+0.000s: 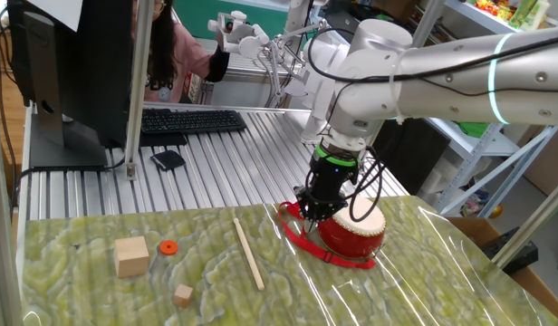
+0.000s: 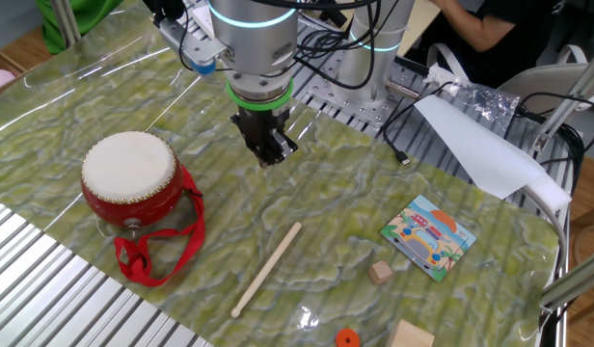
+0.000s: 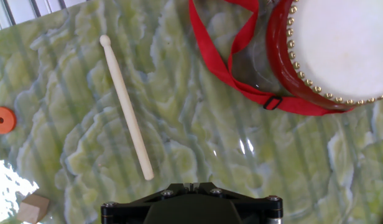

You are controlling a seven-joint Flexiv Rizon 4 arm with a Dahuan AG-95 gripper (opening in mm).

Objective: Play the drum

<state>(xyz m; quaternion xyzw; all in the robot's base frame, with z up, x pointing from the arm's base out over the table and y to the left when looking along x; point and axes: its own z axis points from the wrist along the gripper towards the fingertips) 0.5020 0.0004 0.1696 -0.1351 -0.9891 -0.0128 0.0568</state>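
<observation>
Judged from how things lie, the task has barely begun. The wooden stick (image 2: 267,269) lies flat on the table, untouched, and the gripper (image 2: 271,152) hangs above the bare surface with its fingers pressed together and nothing between them. In the other fixed view the drum (image 2: 129,180) sits at about nine o'clock from the gripper, near but apart, upright, its cream skin facing up and its red strap (image 2: 152,249) trailing loose toward the table's near edge. The stick lies at roughly six o'clock from the gripper. What is left is everything: either the stick must be picked up or the skin struck with the closed fingers (which one is intended cannot be told).

The surface is a green, marbled mat (image 2: 374,193) under a glossy film that throws glare. Nearest that camera lie a small orange ring (image 2: 347,337) and two tan wooden blocks (image 2: 380,273), then a picture card (image 2: 429,236) at about four o'clock from the gripper. Beyond the mat runs a ribbed metal bench (image 1: 225,163) carrying a keyboard (image 1: 190,120) and a monitor (image 1: 71,63). Farthest back, a person (image 1: 170,45) sits among shelving.
</observation>
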